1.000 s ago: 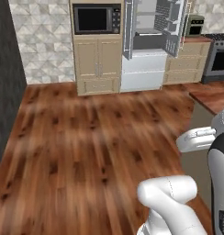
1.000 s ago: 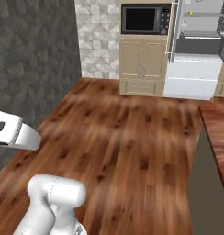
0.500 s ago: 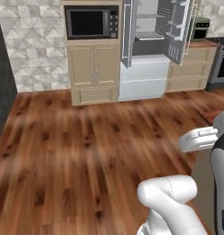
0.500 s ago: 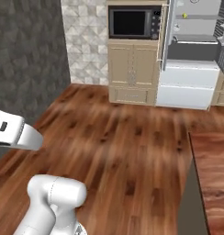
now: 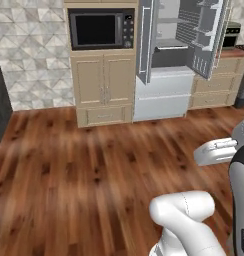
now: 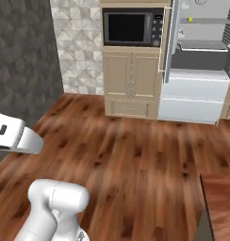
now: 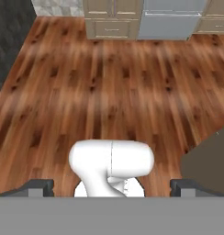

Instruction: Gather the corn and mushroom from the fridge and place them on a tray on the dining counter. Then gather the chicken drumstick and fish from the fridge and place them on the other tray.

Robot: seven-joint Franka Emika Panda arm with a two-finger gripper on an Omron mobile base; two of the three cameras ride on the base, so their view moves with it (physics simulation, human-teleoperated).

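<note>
The fridge [image 5: 180,55] stands at the back with both doors swung open; its shelves [image 6: 201,44] look mostly bare from here. A tiny yellow item [image 6: 190,19] sits on an upper shelf; I cannot tell whether it is the corn. The mushroom, chicken drumstick and fish are too small to make out, and the trays are out of view. My gripper [image 7: 111,187] is open, its dark fingertips [image 7: 40,186] wide apart over the wooden floor with nothing between them. A corner of the dining counter [image 6: 221,202] shows at the lower right.
A built-in microwave [image 5: 99,30] tops a beige cabinet tower [image 5: 104,85] left of the fridge. Beige drawers [image 5: 214,85] and a stove [image 5: 233,36] lie to its right. A dark wall [image 6: 22,61] bounds the left. Open wooden floor [image 5: 84,165] stretches between me and the fridge.
The whole view has shifted: the base has moved toward the fridge, which now looks larger and nearer. The gripper has stayed open.
</note>
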